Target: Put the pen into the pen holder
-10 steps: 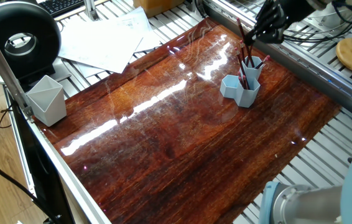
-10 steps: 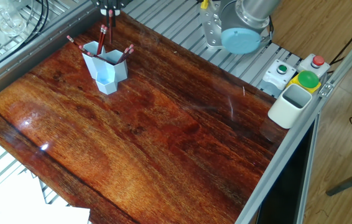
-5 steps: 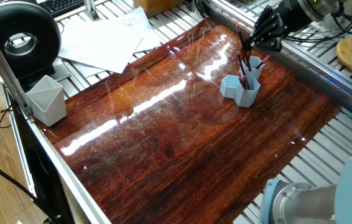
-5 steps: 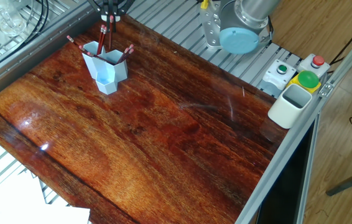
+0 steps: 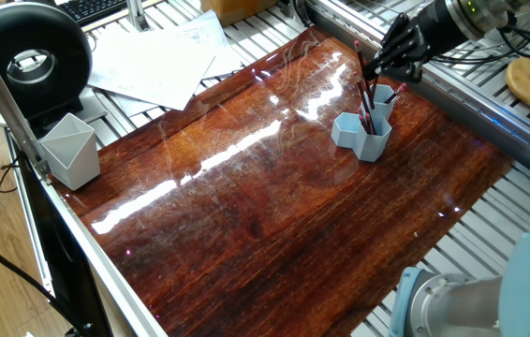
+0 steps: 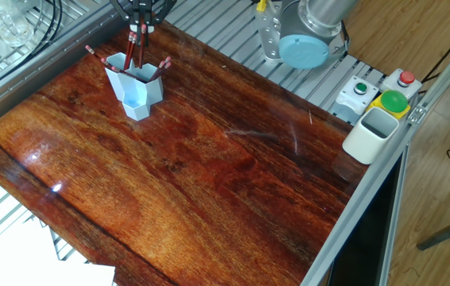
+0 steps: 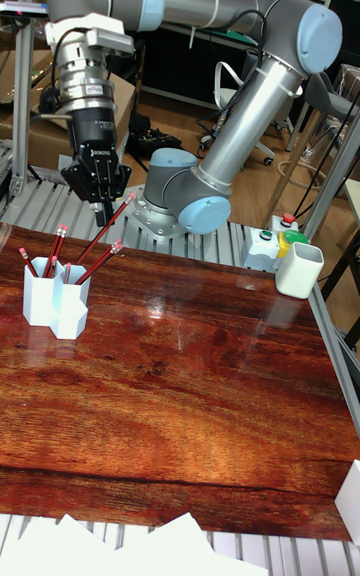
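The glossy red-brown wooden table top (image 6: 233, 183) lies on a metal frame with ribbed aluminium slats (image 6: 209, 40). White papers (image 5: 157, 56) lie near one edge, and a wooden floor (image 6: 400, 32) shows behind.

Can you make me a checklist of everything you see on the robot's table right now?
Surface: glossy reddish wooden board, glare streaks.
Job's things: light blue pen holder with several red pencils leaning in its tubes.
Clutter: grey-white angular cup; white bin.
Gripper: above the holder, fingers closed, holding a red pencil.
Cables: black ones behind the arm.
Surroundings: button box, papers, keyboard.
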Available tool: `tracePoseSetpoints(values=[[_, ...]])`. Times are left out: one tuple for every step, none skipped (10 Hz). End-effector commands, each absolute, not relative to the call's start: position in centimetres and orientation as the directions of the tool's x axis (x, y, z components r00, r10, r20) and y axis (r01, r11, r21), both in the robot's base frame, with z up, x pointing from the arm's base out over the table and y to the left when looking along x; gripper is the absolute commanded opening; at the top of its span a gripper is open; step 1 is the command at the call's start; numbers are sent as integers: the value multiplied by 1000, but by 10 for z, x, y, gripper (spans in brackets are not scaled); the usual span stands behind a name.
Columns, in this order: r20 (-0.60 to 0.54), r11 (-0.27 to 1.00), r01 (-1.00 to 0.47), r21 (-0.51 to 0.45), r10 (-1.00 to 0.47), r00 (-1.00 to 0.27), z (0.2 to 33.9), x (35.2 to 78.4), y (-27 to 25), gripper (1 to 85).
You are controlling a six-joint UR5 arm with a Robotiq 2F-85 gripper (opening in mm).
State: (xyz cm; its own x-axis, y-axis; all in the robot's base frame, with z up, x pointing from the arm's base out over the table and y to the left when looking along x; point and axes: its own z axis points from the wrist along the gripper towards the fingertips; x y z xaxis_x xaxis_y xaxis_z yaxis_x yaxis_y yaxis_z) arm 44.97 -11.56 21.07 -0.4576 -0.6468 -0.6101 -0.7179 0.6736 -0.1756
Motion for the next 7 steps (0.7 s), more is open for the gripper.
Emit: tracePoseSetpoints(values=[[-642, 671, -717, -190, -637, -426, 206, 454, -113, 10], [-645, 669, -718, -190, -637, -423, 205, 453, -112, 10], [-646, 668, -719, -194, -638, -418, 204, 452, -113, 10], [-649, 666, -720, -195, -638, -415, 203, 452, -112, 10], [-649, 665, -720, -198, -640, -412, 202, 452, -113, 10], [-647, 665, -720, -201, -641, -412, 201, 452, -114, 10], [-640, 665, -718, -203, -646, -417, 200, 452, -115, 10]])
